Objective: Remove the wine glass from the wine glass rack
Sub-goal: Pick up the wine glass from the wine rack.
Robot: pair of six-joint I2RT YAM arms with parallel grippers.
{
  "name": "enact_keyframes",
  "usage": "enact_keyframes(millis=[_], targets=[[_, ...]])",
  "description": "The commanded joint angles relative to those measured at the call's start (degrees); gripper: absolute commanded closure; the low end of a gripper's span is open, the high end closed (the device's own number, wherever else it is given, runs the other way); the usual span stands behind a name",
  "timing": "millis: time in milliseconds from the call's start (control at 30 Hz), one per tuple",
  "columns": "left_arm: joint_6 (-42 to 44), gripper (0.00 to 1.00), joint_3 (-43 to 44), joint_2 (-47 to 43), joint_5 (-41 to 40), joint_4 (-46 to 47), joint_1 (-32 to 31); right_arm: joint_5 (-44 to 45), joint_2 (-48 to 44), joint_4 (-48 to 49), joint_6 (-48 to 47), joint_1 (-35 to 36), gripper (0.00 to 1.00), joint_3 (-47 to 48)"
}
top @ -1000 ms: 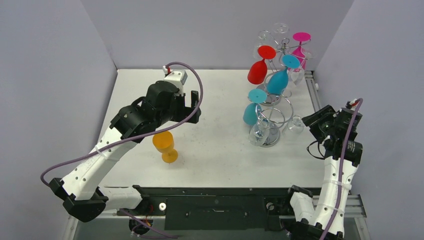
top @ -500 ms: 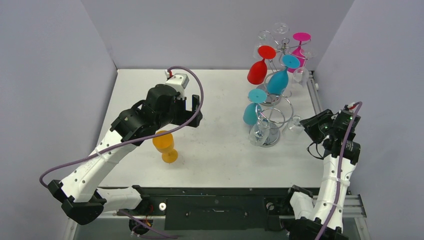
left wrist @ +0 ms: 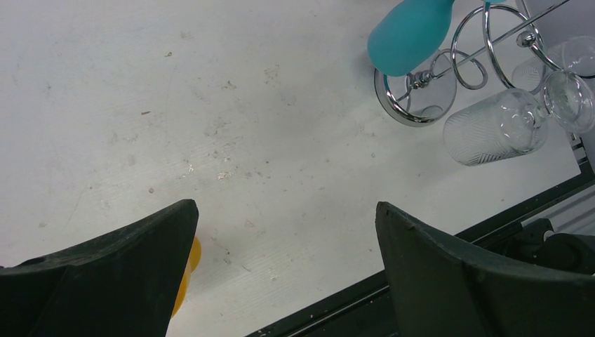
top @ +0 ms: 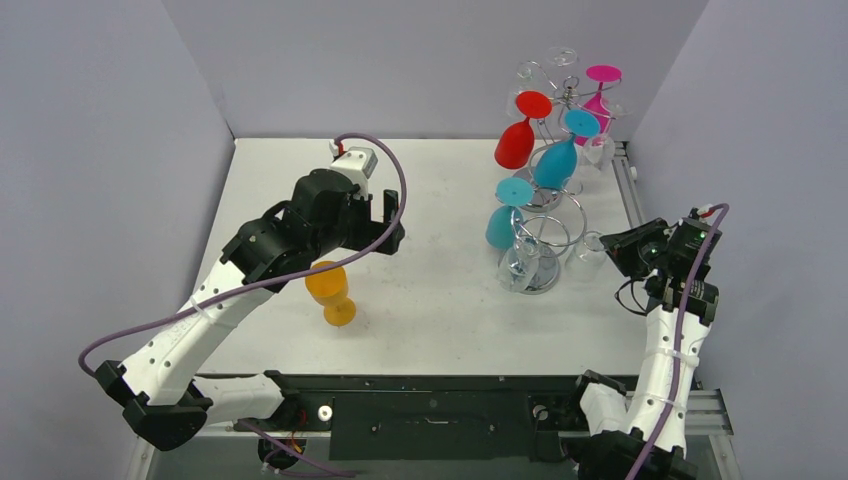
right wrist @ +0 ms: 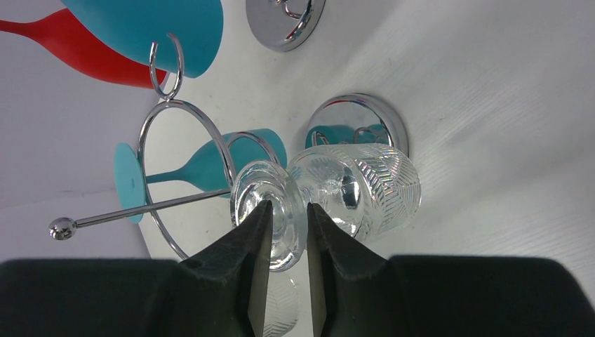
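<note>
right hand [right wrist: 286,210] gripping clear glass [right wrist: 365,186], two racks [right wrist: 379,116]

Top view: high above the near edge, looking down over the whole bench [top: 440,180]. Left wrist: nearer, aimed steeply downward, rack [left wrist: 414,95] at upper right. Right wrist: closest, facing that rack. All three share its clear glass [right wrist: 365,186].

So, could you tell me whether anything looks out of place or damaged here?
Nothing looks broken or spilled. Only the orange glass sits alone on the table, away from the racks where the other glasses hang.
</note>
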Motion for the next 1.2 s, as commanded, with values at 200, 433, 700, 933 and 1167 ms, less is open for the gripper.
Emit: enact_keyframes(millis=[200,433,700,933,1167], targets=[[0.29,0.04,-0.65,-1.14,-0.12,3.41,0.87,0.39,-1.35,-2.47,0.22,-0.10,0.79,0.86],[0.28,0.04,-0.83,-1.45,-0.07,3.42,1.25,1.14,-2.13,-2.78,0.38,-0.08,0.87,0.61],[0.37,0.04,-1.10,-1.52,-0.20,3.29,1.64,2.27,-2.70,-2.96,0.66,-0.10,1.00,0.85],[0.53,0.04,-0.91,-1.30,-0.14,3.24,1.76,3.05,-4.31,-1.95,2.14,-0.12,1.00,0.20],[0.72,0.04,-0.50,-1.05,-0.36,3.16,2.01,3.37,-7.05,1.10,5.95,-1.01,1.00,-1.33]])
